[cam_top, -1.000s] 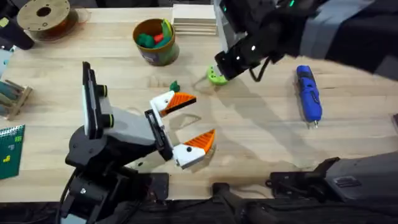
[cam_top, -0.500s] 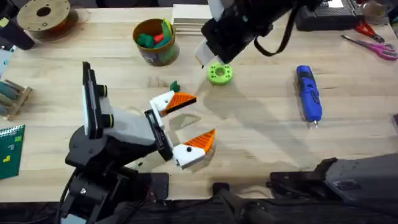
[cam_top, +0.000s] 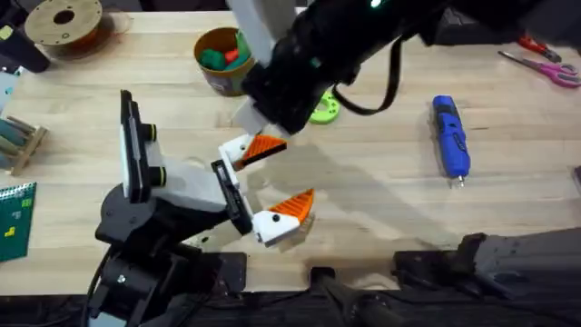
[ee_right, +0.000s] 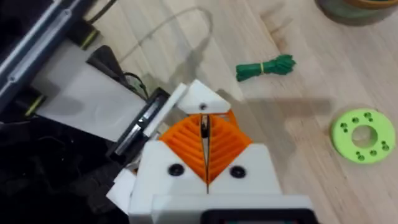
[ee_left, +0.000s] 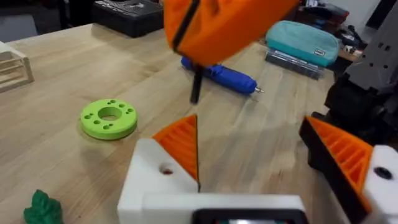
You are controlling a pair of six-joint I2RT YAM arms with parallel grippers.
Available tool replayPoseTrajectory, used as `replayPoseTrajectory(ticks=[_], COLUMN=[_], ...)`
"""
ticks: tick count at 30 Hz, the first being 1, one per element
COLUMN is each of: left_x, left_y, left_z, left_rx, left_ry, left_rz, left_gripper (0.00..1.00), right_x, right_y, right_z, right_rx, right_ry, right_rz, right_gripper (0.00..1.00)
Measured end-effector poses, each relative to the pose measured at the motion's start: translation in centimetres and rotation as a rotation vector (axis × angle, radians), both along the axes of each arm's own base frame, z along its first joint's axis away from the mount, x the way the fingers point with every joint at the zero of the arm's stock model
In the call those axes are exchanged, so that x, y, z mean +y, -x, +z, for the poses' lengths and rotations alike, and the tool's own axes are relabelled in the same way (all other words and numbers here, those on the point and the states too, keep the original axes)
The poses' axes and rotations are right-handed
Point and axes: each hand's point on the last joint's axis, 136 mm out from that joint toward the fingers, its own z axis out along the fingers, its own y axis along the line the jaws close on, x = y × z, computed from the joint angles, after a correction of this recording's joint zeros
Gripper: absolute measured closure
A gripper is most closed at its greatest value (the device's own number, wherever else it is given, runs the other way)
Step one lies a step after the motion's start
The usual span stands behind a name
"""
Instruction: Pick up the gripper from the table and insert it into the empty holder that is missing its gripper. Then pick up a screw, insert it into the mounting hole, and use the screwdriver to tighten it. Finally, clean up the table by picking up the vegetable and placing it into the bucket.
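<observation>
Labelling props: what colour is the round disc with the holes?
Bright green disc; clearest in the left wrist view.

you see the right arm [cam_top: 318, 54] large, dark, blurred overhead, hiding its right gripper [ee_right: 204, 146] and half the green disc [cam_top: 325, 109]. beyond it, the bucket [ee_right: 357, 9] is cut by the wrist view's edge.
</observation>
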Motion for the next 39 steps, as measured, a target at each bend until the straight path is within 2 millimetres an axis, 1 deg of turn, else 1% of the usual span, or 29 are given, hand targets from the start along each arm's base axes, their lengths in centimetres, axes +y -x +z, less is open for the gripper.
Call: replayPoseTrajectory(ticks=[5,14,39], left_x=[0.0,0.0,0.0], left_y=[0.0,0.0,0.0], left_z=[0.0,0.0,0.0], left_rx=[0.000,0.000,0.002], left_ry=[0.000,0.000,0.001], left_rz=[0.000,0.000,-0.002], left_gripper=[0.014,0.014,0.014], right_x=[1.3,1.9,2.5], right_y=[0.9,0.5,0.2], right_z=[-0.9,-3.0,-3.9], right_rx=[0.008,0.040,0.050], right_ry=[0.011,0.055,0.069], right_rz=[0.036,0.039,0.040], right_gripper=[0.994,0.994,0.994])
